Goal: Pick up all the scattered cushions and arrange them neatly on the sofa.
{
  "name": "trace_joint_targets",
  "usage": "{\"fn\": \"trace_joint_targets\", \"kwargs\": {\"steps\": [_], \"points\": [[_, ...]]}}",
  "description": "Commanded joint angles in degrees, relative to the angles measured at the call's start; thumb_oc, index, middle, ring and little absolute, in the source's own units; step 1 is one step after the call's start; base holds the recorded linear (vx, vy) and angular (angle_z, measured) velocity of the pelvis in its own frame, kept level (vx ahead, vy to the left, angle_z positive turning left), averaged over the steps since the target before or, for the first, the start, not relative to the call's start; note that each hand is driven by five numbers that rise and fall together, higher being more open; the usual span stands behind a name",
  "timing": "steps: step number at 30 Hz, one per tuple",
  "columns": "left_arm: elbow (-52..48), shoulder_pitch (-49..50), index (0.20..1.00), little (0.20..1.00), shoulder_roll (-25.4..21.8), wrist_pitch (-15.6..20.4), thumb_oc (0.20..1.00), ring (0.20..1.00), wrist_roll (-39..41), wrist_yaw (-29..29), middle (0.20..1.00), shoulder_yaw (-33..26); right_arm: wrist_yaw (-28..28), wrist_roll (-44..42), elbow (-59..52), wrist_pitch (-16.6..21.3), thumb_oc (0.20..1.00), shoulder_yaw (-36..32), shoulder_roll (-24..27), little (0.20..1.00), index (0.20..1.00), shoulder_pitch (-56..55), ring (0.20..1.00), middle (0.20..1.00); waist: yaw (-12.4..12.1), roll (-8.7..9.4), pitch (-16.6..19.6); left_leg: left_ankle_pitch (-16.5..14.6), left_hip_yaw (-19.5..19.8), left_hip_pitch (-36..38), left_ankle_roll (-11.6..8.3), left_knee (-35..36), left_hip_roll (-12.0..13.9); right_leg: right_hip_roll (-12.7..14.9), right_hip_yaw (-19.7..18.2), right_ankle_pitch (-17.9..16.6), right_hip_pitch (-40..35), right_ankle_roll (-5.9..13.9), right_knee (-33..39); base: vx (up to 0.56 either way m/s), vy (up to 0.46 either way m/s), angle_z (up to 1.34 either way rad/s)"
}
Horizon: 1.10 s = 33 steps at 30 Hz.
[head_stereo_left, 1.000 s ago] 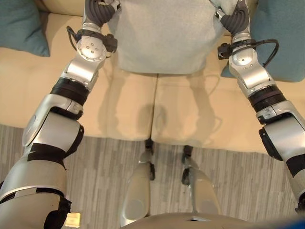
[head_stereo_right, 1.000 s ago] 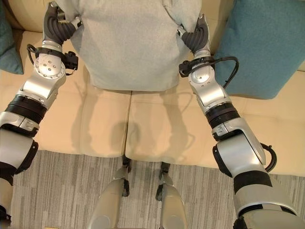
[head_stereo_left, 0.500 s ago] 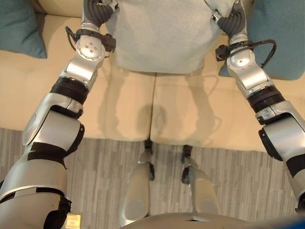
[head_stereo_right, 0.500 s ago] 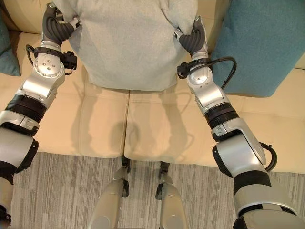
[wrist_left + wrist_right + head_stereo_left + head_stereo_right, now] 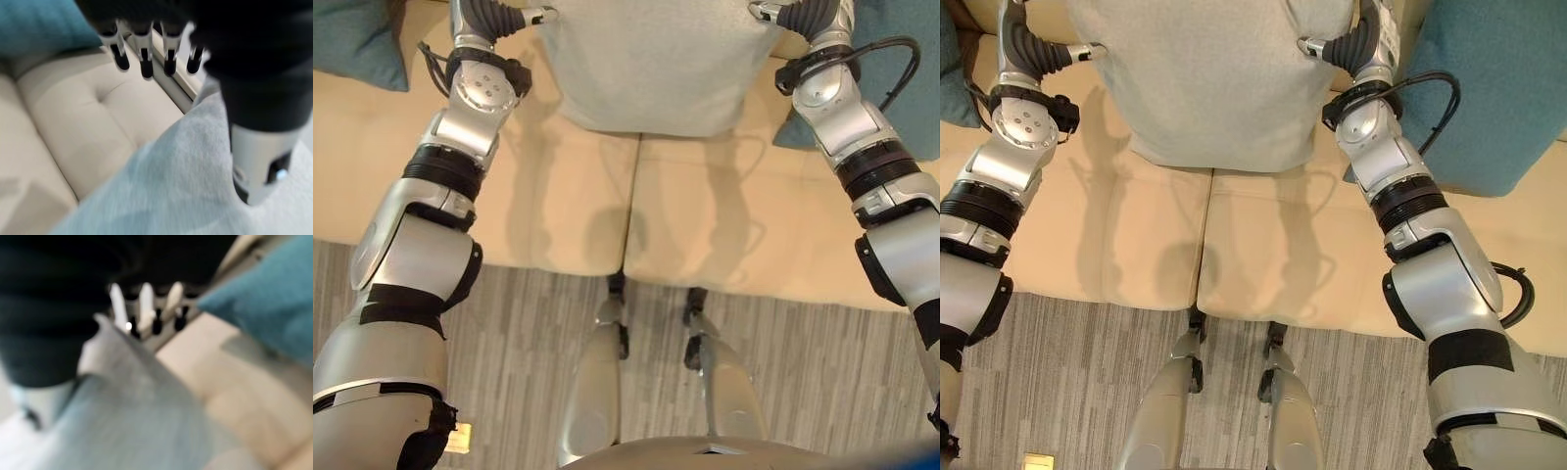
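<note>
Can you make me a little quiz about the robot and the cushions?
1. Pick one: what colour is the cushion held between the left hand and the right hand? A red, B grey, C yellow.
2. True or false: the held cushion is lying on the striped floor.
3. Short answer: how many teal cushions can you see on the beige sofa?

Key: 1 B. 2 False, it is up over the sofa seat. 3 Two, one on the left and one on the right.
</note>
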<state>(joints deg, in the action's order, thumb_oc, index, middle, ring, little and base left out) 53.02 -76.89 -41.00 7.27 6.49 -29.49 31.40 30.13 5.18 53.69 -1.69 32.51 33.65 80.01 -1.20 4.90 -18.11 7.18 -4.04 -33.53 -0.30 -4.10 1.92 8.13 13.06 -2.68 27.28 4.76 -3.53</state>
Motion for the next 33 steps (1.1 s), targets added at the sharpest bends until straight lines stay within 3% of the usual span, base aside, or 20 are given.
{"fn": "trace_joint_targets", "kwargs": {"steps": [1,10,18,23,25,26,30,31,33], "points": [[-0.5,-4.0,1.0,1.0,-2.1,-0.1,1.0,1.0,-3.5,-4.4,1.0,-1.5,3.2,3.7,0.2,-1.7,1.0,-0.5,2.3,1.0,1.0,-0.1,1.0,1.0,-1.2,0.98,-0.3,-10.9,-2.0,3.9,-2.39,-5.2,-2.6,3.2,-1.1,-4.0,-1.9,6.39,0.8,0.03,-0.018,0.12],[-11.1,3.4,1.0,1.0,-7.0,0.0,1.0,1.0,-4.7,-6.5,1.0,-9.8,5.8,2.9,-1.0,-4.0,1.0,-7.6,11.1,1.0,1.0,-5.0,1.0,1.0,-1.3,1.32,1.5,-11.8,-1.7,5.7,-2.5,-5.5,-2.6,2.9,-0.7,-3.4,-3.7,6.02,1.4,0.01,-0.01,0.04],[-16.0,8.1,1.0,1.0,-9.0,0.7,1.0,1.0,-3.7,-5.5,1.0,-13.5,4.5,0.6,-4.3,-2.9,1.0,-10.5,15.9,1.0,1.0,-9.7,1.0,1.0,-0.6,1.56,2.3,-11.6,-2.0,6.8,-2.7,-5.1,-2.3,2.5,-0.9,-3.4,-4.7,5.89,1.8,-0.01,-0.003,-0.03],[-26.7,22.9,1.0,1.0,-11.2,3.5,1.0,1.0,-1.7,1.1,1.0,-19.9,-0.9,-1.2,-15.5,0.1,1.0,-18.2,16.9,1.0,1.0,-27.0,1.0,1.0,0.0,2.18,4.0,-11.6,-2.4,10.3,-2.74,-3.5,-2.0,2.2,-1.1,-3.6,-7.2,5.89,2.8,0.03,-0.014,-0.05],[-30.7,31.7,1.0,1.0,-13.2,5.2,1.0,1.0,0.3,6.2,1.0,-22.5,-5.9,-1.9,-20.2,1.9,1.0,-20.7,17.6,1.0,1.0,-36.6,1.0,1.0,0.5,2.2,5.1,-11.4,-2.8,12.6,-2.78,-2.5,-1.8,2.1,-1.1,-3.4,-8.9,5.91,3.2,0.08,-0.007,-0.12],[-33.9,41.3,1.0,1.0,-14.2,6.6,1.0,1.0,2.9,11.2,1.0,-26.2,-10.4,-1.9,-24.3,3.5,1.0,-23.0,17.5,1.0,1.0,-45.3,1.0,1.0,0.7,2.06,5.9,-11.2,-3.0,14.6,-2.81,-1.7,-1.7,2.1,-1.0,-3.1,-10.6,5.94,3.4,0.1,0.001,-0.16],[-35.6,58.9,1.0,1.0,-8.9,5.9,1.0,1.0,5.3,17.9,1.0,-32.8,-16.2,-0.1,-28.1,5.3,1.0,-26.4,14.1,1.0,1.0,-57.4,1.0,1.0,1.3,1.33,7.5,-10.5,-3.6,18.6,-3.02,0.0,-1.5,2.1,-0.7,-2.1,-13.9,5.68,3.9,0.07,-0.03,-0.12],[-34.1,65.5,1.0,1.0,-4.9,4.9,1.0,1.0,5.8,20.9,1.0,-34.6,-18.8,2.2,-27.2,5.4,1.0,-26.1,12.4,1.0,1.0,-61.8,1.0,1.0,1.4,0.84,8.2,-10.5,-4.0,20.7,-3.13,0.7,-1.2,1.6,-0.5,-1.3,-15.5,5.45,4.0,0.03,-0.06,0.0],[-32.2,69.7,1.0,1.0,-3.3,4.1,1.0,1.0,5.7,24.1,1.0,-35.0,-21.5,3.4,-25.9,5.4,1.0,-25.9,11.9,1.0,1.0,-64.7,1.0,1.0,1.7,0.48,9.2,-10.1,-4.2,22.5,-3.24,1.8,-0.9,1.3,-0.6,-1.1,-16.7,5.31,4.5,0.04,-0.039,-0.08]]}}
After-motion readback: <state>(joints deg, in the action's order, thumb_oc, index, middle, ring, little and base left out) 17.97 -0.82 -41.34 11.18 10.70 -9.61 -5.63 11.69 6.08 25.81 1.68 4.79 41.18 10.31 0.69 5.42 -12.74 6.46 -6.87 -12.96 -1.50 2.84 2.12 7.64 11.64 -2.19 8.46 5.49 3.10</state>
